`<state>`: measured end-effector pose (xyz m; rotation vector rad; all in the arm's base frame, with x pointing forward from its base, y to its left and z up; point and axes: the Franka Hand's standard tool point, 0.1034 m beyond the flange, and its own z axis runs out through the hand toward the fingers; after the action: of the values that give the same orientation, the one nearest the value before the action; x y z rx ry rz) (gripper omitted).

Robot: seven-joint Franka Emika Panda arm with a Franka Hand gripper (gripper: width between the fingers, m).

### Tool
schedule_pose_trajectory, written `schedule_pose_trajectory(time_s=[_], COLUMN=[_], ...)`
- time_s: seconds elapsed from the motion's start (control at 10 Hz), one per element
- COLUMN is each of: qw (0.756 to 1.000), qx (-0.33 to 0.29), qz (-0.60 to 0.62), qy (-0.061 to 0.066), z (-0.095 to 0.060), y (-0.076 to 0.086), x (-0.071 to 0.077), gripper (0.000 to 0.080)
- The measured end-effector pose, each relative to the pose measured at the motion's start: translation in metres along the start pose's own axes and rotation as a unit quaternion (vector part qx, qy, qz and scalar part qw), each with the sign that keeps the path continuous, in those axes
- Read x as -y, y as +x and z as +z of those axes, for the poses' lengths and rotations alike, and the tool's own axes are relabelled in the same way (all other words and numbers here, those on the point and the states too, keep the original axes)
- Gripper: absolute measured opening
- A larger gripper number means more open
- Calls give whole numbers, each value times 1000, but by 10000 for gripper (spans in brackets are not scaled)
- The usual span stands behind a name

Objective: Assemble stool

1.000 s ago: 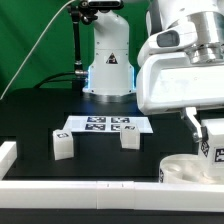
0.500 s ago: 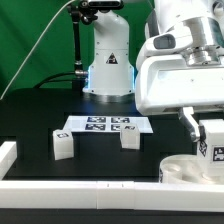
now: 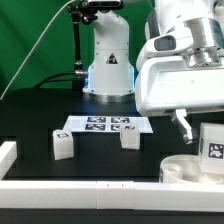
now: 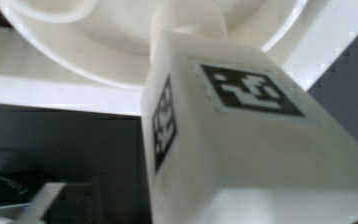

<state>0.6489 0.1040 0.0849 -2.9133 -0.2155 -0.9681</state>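
At the exterior view's right, the round white stool seat [image 3: 180,170] lies on the black table. A white block leg [image 3: 213,148] with a square tag stands upright on it. My gripper [image 3: 205,135] hangs over this leg, open. Its one visible grey finger [image 3: 183,126] stands a little apart from the leg's side, and the other finger is cut off by the frame edge. In the wrist view the tagged leg [image 4: 247,130] fills most of the picture, with the seat [image 4: 87,50] beyond it. One grey finger shows there at the bottom left. Two more loose legs [image 3: 62,145] [image 3: 130,139] stand on the table.
The marker board [image 3: 107,125] lies flat behind the two loose legs. A long white rail [image 3: 80,190] runs along the front edge and another white rail end [image 3: 7,153] sits at the exterior view's left. The arm's base [image 3: 108,65] stands at the back.
The jaws have opened: the visible finger has swung away from the leg on the seat. More of that leg and its tag now shows, and it sits slightly lower.
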Motion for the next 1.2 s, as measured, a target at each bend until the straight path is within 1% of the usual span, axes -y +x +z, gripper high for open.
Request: schedule_pose_trajectory(time_s=[0.1,0.2,0.3,0.5,0.6,0.7,1.2], qw=[1000,1000,1000,999,999,999,998], qx=[6,4,10,33,46,45,55], qz=[0,1,3,15,25,24,36], qy=[3,2,3,7,11,12,13], z=[-4,-7,-9,-18,-21,-24,-24], y=[5,9,11,21,28,36,32], x=[1,-1,-3,-9,-13,-12,-13], gripper=[618,640,640,648,649,649,649])
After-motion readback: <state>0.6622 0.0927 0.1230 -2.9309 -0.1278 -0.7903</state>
